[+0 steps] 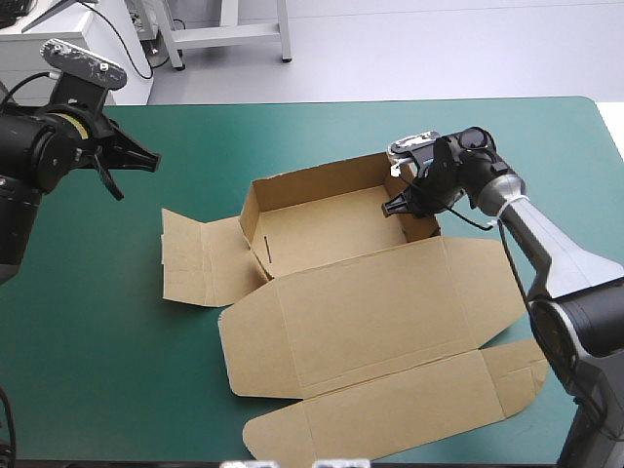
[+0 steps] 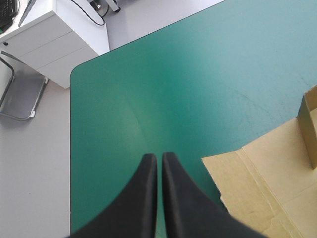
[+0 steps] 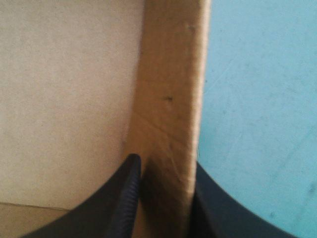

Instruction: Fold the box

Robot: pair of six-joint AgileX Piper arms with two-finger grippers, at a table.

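The brown box [image 1: 331,234] sits mid-table as an open tray with raised walls, its lid [image 1: 390,302] flat toward the near edge and a side flap [image 1: 200,258] flat to the left. My right gripper [image 1: 398,207] is at the tray's right wall, partly open around it: in the right wrist view that wall [image 3: 171,114] stands between the black fingers [image 3: 126,198]. My left gripper [image 1: 146,161] hangs above the table's left part, apart from the box, its fingers [image 2: 148,198] shut with nothing in them. The side flap [image 2: 262,183] lies beside it.
Bare teal-green cover [image 1: 117,370] lies around the box. The lid's outer flaps [image 1: 390,414] reach close to the table's near edge. A white cabinet [image 2: 49,44] stands beyond the table's far left corner.
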